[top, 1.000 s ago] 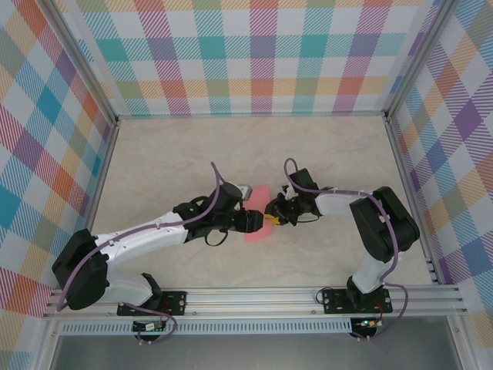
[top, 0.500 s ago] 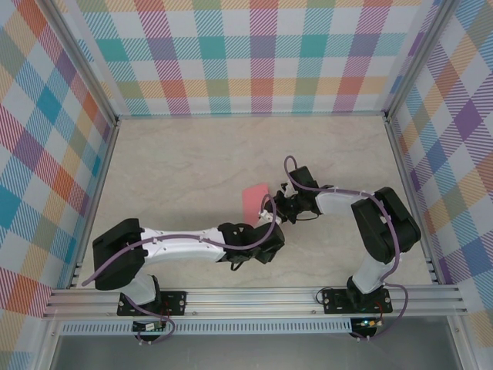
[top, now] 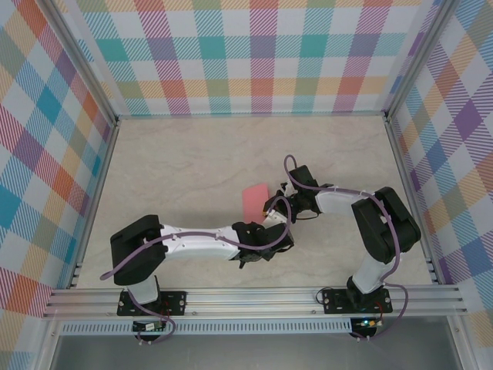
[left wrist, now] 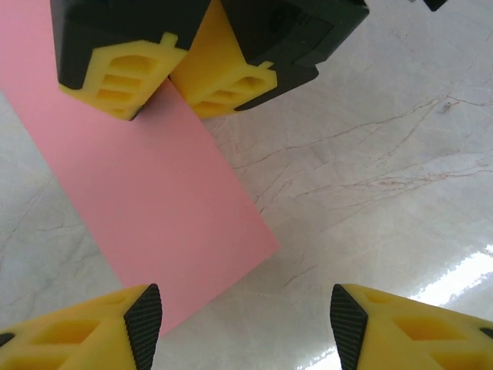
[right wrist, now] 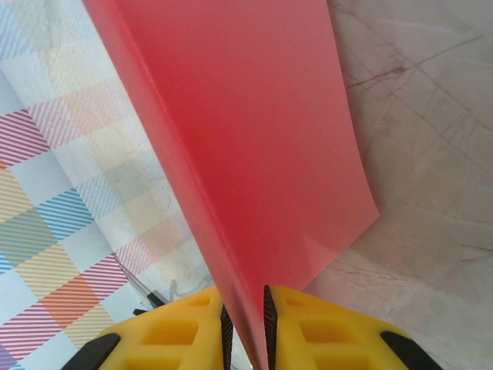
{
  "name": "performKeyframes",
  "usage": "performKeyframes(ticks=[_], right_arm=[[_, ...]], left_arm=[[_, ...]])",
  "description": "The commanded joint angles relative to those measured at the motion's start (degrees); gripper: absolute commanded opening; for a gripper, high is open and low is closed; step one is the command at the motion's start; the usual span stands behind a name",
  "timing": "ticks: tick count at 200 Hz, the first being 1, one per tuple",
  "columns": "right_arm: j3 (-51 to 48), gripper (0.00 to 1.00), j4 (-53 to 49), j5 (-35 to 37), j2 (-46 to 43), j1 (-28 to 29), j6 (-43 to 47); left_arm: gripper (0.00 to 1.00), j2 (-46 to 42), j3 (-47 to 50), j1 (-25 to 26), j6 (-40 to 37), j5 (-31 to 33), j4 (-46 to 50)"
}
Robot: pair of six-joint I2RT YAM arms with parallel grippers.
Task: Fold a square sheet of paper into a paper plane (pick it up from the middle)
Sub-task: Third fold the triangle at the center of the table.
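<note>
2 sets of jaws to report, starting with the right gripper. Its yellow fingers are drawn nearly together, and the square sheet of paper is pinched between the black pads by 1 edge. In the right wrist view the salmon-pink sheet fans up and away from that pinch, its left edge running straight down into the gap. Its free corner is out to the right, over the marbled table.

The left gripper stands open with a wide gap between its 2 fingertips, and I see nothing held in it. In the left wrist view the sheet's near corner sits just ahead of the gap, toward the left fingertip. The rest of the sheet stretches away to the upper left, where the right gripper's fingers come down on it. I cannot tell whether the sheet touches the left fingertip.

From above, the 2 grippers meet near the middle of the table, the left one just below the right. The pink sheet lies up and left of them, apart from the checked walls.
</note>
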State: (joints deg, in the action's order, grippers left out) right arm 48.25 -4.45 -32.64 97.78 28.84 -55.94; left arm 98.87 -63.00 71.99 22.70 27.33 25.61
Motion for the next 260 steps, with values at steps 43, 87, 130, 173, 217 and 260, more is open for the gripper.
performKeyframes(ticks=[43,87,130,173,217,260], right_arm=[[1.50,0.21,-1.72,-0.92,-0.76,-0.36,1.45],[1.91,0.21,-2.80,-0.32,-0.86,-0.29,1.87],[2.02,0.21,-3.09,-0.27,-1.09,-0.32,1.91],[2.55,0.20,-2.98,-0.75,-0.92,-0.36,1.81],[2.73,0.20,-2.96,-0.83,-0.55,-0.34,1.91],[2.60,0.20,-2.81,-0.84,-0.25,-0.35,1.81]], left_arm=[[0.40,2.29,-2.39,0.82,-0.74,7.07,3.40],[0.21,0.87,-1.69,0.87,-0.48,9.52,3.50],[0.05,-0.19,-0.81,0.87,-0.20,9.87,2.78],[0.33,-2.18,2.12,0.80,-1.69,2.43,-2.18],[0.55,-0.15,1.17,0.86,-2.22,1.43,-3.02],[0.54,3.64,-1.24,0.88,-0.80,7.25,-0.66]])
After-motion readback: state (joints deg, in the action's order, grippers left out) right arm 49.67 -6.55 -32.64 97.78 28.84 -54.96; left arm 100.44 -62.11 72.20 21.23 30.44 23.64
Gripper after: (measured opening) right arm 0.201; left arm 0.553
